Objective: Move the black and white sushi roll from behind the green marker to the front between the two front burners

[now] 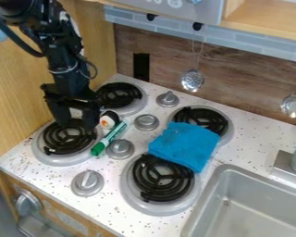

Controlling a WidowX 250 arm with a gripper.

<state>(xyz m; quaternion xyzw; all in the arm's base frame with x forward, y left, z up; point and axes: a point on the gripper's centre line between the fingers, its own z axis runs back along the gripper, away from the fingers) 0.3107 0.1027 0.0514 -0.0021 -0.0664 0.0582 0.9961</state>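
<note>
A brown wood wall (166, 60) stands behind the back edge of the white, spotty counter (107, 206). Blue-gray tiles (255, 40) run along above it, under a light wood shelf (280, 17). A yellowish wood panel (11, 88) stands along the counter's left edge. Two shiny spoons (192, 80) hang by the wall.

glossy black segmented arm with looping black cables and small whitish markings.

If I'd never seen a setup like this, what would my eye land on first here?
Probably the bright blue cloth, lying partly over the two burners nearest the sink. Next, perhaps, the big black robot arm at upper left, its hand hanging above another burner. Just beside that burner, a green and white marker stands out between the silvery knobs and the coils.
</note>
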